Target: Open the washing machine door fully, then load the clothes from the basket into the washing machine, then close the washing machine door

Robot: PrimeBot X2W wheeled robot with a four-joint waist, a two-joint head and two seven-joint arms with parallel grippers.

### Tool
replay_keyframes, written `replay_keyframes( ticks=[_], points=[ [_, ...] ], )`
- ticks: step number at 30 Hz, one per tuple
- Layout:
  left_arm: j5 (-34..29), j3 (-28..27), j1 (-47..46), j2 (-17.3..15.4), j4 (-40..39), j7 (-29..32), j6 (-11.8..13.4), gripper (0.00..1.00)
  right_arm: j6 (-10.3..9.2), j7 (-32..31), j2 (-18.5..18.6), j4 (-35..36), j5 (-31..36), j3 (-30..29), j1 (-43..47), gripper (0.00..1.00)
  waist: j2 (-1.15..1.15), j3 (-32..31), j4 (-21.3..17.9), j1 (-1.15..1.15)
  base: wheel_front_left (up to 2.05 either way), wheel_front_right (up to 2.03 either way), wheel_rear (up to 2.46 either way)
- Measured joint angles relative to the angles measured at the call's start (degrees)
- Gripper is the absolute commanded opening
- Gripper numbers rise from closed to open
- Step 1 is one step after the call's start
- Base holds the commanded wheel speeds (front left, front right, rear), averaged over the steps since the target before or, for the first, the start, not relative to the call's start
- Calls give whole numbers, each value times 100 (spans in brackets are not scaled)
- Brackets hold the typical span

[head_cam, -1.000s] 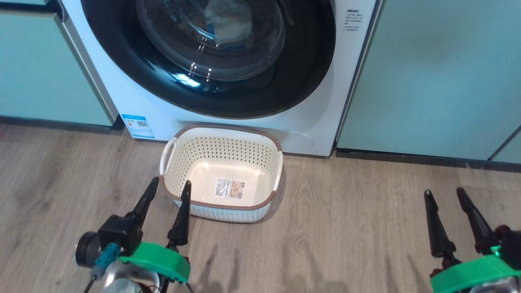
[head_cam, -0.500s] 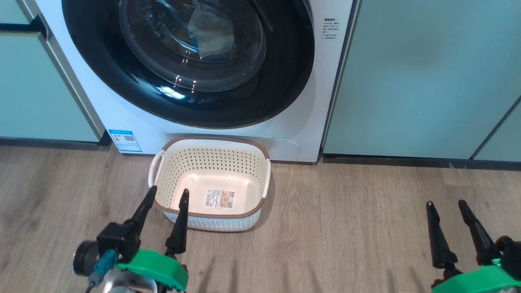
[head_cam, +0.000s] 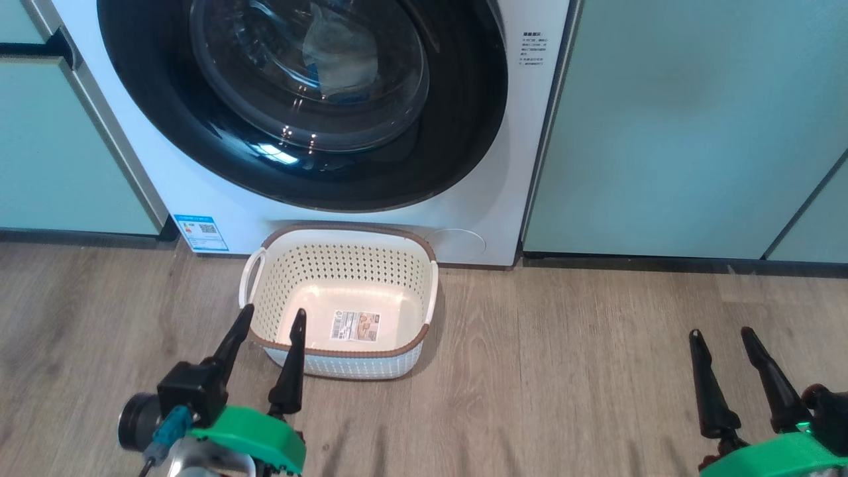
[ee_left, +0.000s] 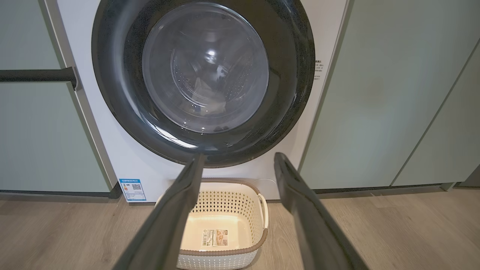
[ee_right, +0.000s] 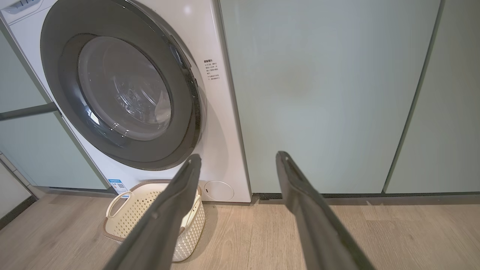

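The white washing machine (head_cam: 464, 218) stands ahead, its glossy black door (head_cam: 450, 132) lying against the front. Through the glass bowl I see pale clothes (head_cam: 341, 56) with a bit of blue inside the drum. The cream basket (head_cam: 344, 265) sits on the floor just below the door, with just a label on its bottom. My left gripper (head_cam: 274, 310) is open and holds nothing, its tips over the basket's near left corner. My right gripper (head_cam: 720, 332) is open and holds nothing, far right of the basket. The left wrist view shows the door (ee_left: 292, 75), the clothes (ee_left: 204, 99) and the basket (ee_left: 225, 202) between open fingers.
Pale-green cabinets (head_cam: 662, 132) flank the machine on the right, and another cabinet (head_cam: 53, 132) stands on the left with a dark bar handle (ee_left: 37, 75). Wood-look floor (head_cam: 563, 371) stretches in front. A blue-and-white sticker (head_cam: 200, 232) marks the machine's lower left corner.
The head camera has moved, so the whole picture has slid left and a little down. The door, the basket and both open grippers keep their places.
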State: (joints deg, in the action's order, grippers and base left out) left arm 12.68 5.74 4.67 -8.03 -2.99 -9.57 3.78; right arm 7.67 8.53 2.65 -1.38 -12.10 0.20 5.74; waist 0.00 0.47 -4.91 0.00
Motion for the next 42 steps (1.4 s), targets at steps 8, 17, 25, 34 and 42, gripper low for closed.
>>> replay_keyframes(
  ticks=[8, 17, 25, 34, 42],
  points=[
    [0, 29, 1, -12, 1, 0, 42, 100, 0, -5, 0, -9, 0, 26, 0, 100, 0, 10, -2, 0, 0, 0, 0],
    [134, 81, 183, 76, 408, 7, 90, 0, 1, -7, -4, -411, -132, 51, 172, 0, 0, 18, 16, 0, 0, 0, 0],
    [747, 58, 187, 78, 508, 109, 32, 0, 1, -75, -3, -470, -761, 51, 175, 0, 0, 14, 52, 0, 0, 0, 0],
    [1350, 15, 103, 89, 615, 202, -68, 0, 1, -149, 0, -537, -1369, 47, 81, 0, 0, 10, 87, 0, 0, 0, 0],
    [1800, -9, 81, 99, 725, 258, -156, 0, 1, -200, 9, -599, -1834, 38, 80, 0, 0, 8, 114, 0, 0, 0, 0]
  ],
)
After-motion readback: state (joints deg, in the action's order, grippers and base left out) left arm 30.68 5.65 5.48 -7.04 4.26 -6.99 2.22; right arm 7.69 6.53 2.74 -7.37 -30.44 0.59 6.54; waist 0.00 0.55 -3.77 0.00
